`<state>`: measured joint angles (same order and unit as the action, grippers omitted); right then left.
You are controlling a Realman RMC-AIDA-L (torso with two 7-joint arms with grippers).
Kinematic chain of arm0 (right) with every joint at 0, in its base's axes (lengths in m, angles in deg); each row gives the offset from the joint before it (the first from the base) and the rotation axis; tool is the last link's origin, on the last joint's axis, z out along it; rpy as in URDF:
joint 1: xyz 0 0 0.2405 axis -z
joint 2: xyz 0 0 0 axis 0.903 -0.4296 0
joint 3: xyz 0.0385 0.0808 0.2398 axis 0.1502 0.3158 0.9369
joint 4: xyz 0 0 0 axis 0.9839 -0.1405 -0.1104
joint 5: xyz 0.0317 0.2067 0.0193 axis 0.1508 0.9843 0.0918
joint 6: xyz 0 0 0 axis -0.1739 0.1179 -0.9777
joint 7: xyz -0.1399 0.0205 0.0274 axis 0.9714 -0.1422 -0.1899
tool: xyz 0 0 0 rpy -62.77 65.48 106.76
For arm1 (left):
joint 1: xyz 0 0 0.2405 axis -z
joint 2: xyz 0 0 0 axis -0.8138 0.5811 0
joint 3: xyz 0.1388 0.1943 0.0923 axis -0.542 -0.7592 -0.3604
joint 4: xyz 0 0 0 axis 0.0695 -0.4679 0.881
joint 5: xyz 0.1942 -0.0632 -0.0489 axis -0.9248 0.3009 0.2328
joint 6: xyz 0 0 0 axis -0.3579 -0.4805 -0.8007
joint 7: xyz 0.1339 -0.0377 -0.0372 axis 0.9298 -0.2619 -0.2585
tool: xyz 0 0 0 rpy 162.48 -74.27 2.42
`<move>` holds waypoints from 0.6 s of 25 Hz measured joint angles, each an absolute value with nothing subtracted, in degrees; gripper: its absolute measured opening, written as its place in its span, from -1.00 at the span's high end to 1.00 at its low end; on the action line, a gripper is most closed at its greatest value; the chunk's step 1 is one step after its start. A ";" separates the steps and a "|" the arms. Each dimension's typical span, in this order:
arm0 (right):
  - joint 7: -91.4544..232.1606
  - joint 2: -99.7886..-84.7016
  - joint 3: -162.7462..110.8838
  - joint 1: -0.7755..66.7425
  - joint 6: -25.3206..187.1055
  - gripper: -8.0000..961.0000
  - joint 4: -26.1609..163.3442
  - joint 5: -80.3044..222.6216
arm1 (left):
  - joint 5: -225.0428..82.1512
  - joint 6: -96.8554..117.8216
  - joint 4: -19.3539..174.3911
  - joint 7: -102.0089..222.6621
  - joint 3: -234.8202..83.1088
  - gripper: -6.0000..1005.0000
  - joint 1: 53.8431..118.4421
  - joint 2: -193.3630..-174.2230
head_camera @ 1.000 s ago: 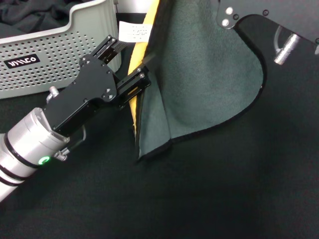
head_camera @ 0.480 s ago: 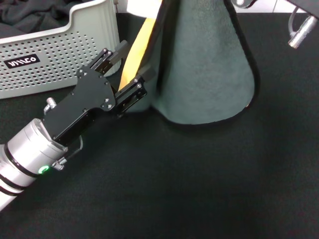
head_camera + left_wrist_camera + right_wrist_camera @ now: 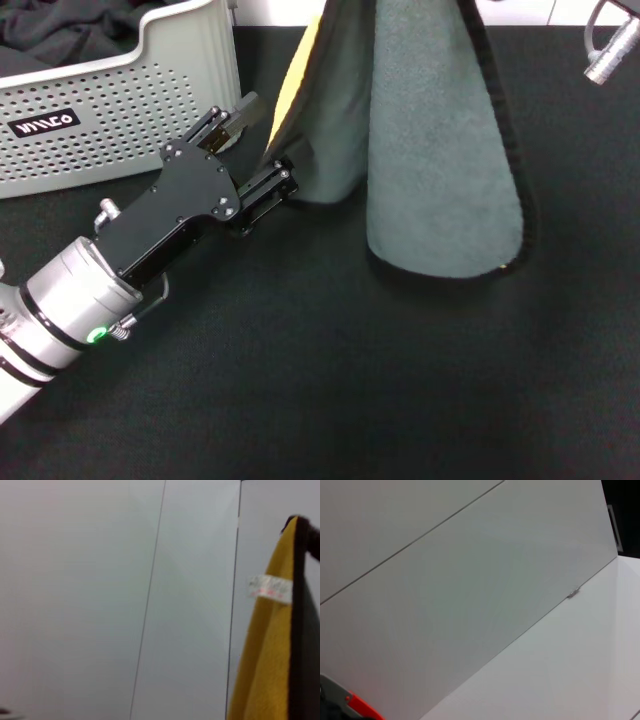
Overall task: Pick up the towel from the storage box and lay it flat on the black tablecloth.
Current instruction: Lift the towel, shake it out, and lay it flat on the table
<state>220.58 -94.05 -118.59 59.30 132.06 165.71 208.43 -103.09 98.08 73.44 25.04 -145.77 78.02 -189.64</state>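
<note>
— Where's the towel (image 3: 440, 150)?

— Hanging over the black tablecloth (image 3: 400, 380), outside the storage box (image 3: 110, 110). The left gripper (image 3: 262, 152) is spread around its edge, gripping nothing.

— The risk?

— It closes on air and the towel lands folded.

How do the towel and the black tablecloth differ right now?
The towel hangs draped, off the surface; the black tablecloth lies flat. The towel shows grey-green and yellow faces; the tablecloth is plain black. The towel is far smaller. Both are fabric. The left gripper sits at the towel's yellow edge.
</note>
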 joint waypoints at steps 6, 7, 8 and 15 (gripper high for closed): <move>220.56 -94.05 -118.50 59.35 132.04 0.96 166.70 208.43 | -103.04 96.17 73.50 25.06 -145.71 -0.44 77.80 -189.63; 220.54 -94.05 -118.46 59.36 131.98 0.96 166.92 208.43 | -103.04 96.06 73.50 25.05 -145.71 -0.43 77.75 -189.64; 220.49 -94.05 -118.38 59.37 131.94 0.96 167.10 208.42 | -103.04 95.99 73.50 25.06 -145.70 -0.43 77.69 -189.64; 216.96 -94.05 -116.78 59.38 131.91 0.96 167.59 208.41 | -103.21 96.84 73.49 24.92 -145.70 -0.43 76.83 -189.64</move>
<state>216.96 -94.05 -116.78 59.38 131.91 167.59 208.41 -103.21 96.84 73.49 24.92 -145.70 76.83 -189.64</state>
